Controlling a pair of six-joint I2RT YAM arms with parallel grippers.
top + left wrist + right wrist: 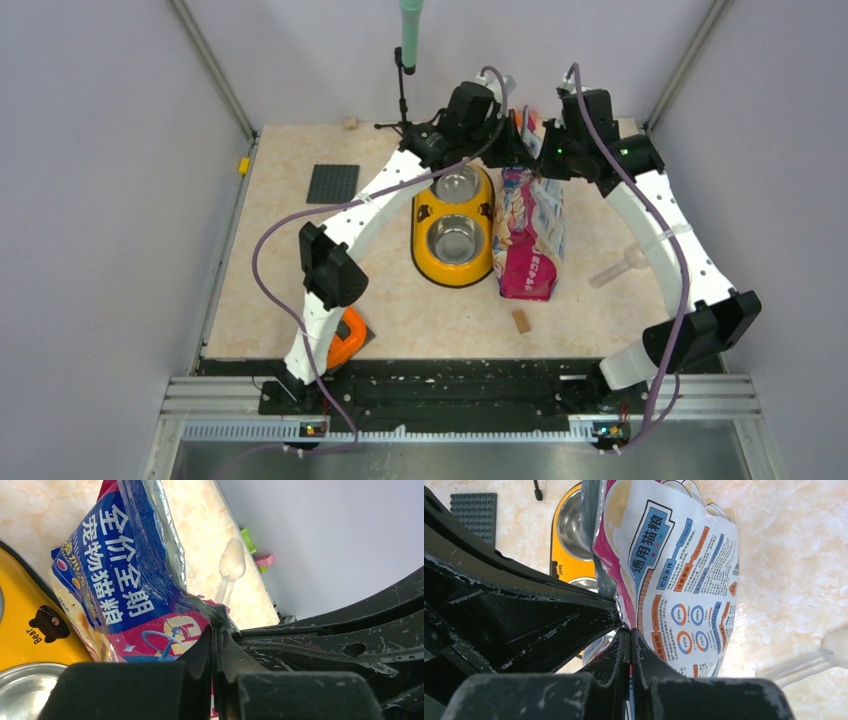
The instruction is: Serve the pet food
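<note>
The glossy pink bag [527,235] with blue-white panels hangs lengthwise beside the yellow double bowl [452,225], its lower end near the table. The pet food itself is hidden inside it. My left gripper [508,148] is shut on the bag's top edge; in the left wrist view the bag [115,580] runs down from the pinched jaws [216,627]. My right gripper [545,165] is shut on the same top edge from the other side, with the printed back of the bag [679,580] hanging below it [629,632]. Both steel bowls [456,238] look empty.
A clear plastic scoop [625,265] lies right of the bag. A tan wooden block [520,320] sits near the front, another [350,123] at the back. A dark grey baseplate [332,183] lies at the left, an orange tool [347,335] by the left arm's base, and a microphone stand [405,75] at the back.
</note>
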